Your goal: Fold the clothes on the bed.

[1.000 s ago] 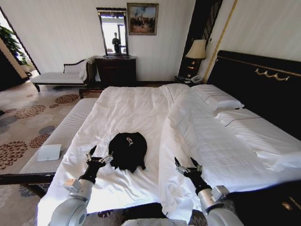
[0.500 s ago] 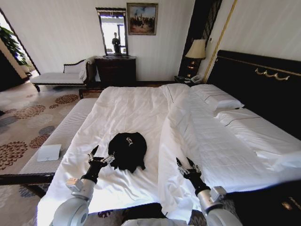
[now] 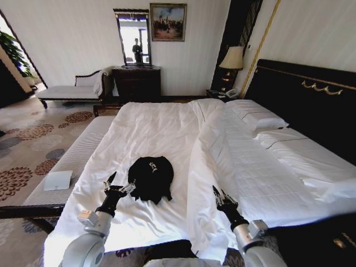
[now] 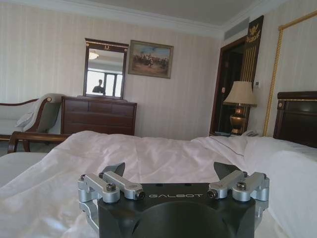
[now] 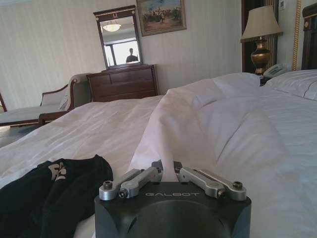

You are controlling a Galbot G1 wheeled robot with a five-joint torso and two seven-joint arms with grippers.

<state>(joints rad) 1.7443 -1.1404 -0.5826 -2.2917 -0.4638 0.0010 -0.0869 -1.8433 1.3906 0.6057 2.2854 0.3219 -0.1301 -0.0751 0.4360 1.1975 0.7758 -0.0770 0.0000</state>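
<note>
The clothes are a black T-shirt (image 3: 150, 178) lying crumpled in a heap on the white sheet of the bed (image 3: 150, 125), near its foot. It also lies low in the right wrist view as a dark T-shirt (image 5: 49, 193) with a bit of white print. My left gripper (image 3: 118, 185) hovers open just beside the heap's left edge, apart from it; its fingertips (image 4: 116, 168) stand wide in the left wrist view. My right gripper (image 3: 221, 196) is shut over the raised white duvet fold (image 3: 203, 161), well right of the shirt, with its fingertips (image 5: 157, 164) nearly touching.
A pale striped bench (image 3: 78, 153) runs along the bed's left side with a flat white item (image 3: 58, 179) on it. The dark headboard (image 3: 300, 94) and pillows (image 3: 256, 114) are at the right. A chaise (image 3: 69, 90), dresser (image 3: 137, 83) and lamp (image 3: 232, 58) stand behind.
My right gripper's fingers have closed from open to shut and it has shifted slightly lower over the duvet fold. The left gripper and the shirt have stayed put.
</note>
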